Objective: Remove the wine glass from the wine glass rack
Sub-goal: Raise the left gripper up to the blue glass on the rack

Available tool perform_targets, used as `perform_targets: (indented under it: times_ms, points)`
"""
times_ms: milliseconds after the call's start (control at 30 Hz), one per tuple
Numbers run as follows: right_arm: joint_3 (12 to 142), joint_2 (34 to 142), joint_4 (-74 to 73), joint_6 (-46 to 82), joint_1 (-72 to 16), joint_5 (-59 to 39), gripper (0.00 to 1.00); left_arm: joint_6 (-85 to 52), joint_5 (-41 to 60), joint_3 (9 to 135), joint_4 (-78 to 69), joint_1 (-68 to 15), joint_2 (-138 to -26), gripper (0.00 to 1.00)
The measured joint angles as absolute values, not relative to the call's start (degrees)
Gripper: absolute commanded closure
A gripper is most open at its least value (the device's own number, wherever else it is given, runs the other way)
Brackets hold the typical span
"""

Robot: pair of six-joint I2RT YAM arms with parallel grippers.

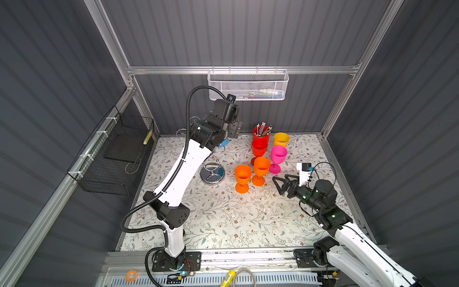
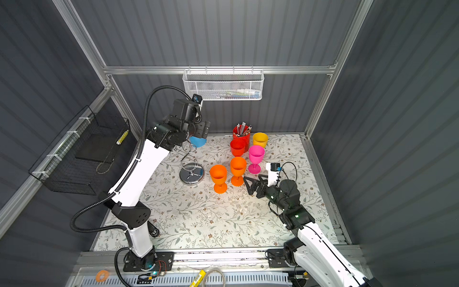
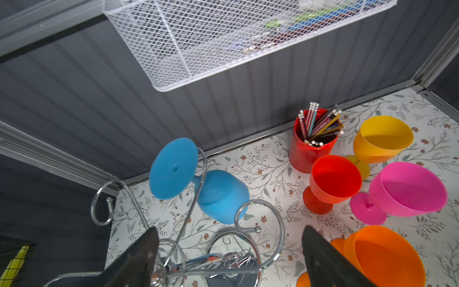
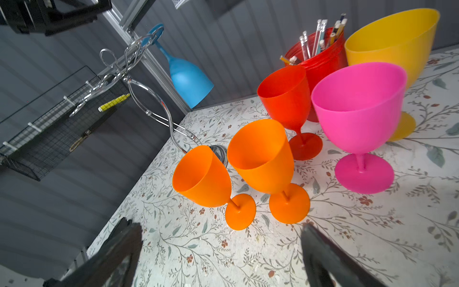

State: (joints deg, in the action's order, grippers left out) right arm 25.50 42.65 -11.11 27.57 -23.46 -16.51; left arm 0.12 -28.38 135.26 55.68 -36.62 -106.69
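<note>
The blue glass (image 3: 218, 196) hangs foot-up off the rack (image 1: 212, 174), just ahead of the spread left gripper (image 3: 229, 229) (right gripper (image 1: 280, 181), also spread, sits farther).

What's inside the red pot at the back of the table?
The red pot holds a bunch of pencils, ends sticking out. Its bottom is hidden.

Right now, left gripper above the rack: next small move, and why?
Probably ease the left gripper forward around the bowl of the blue glass: jaws open, empty, short of it; the glass hangs upside down on the rack.
</note>
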Motion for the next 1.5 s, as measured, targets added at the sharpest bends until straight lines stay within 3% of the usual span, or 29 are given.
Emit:
perform_targets:
  times_ms: [633, 1500]
  points:
    - [33.61, 55.81, -14.57, 23.16, -31.03, -16.34, 0.01, 16.08, -22.22, 145.49, 55.9, -28.99, -113.21, 0.24]
    - [37.67, 57.82, -15.03, 21.41, -34.92, -16.03, 0.01, 20.86, -25.52, 141.99, 58.02, -28.01, -114.56, 0.41]
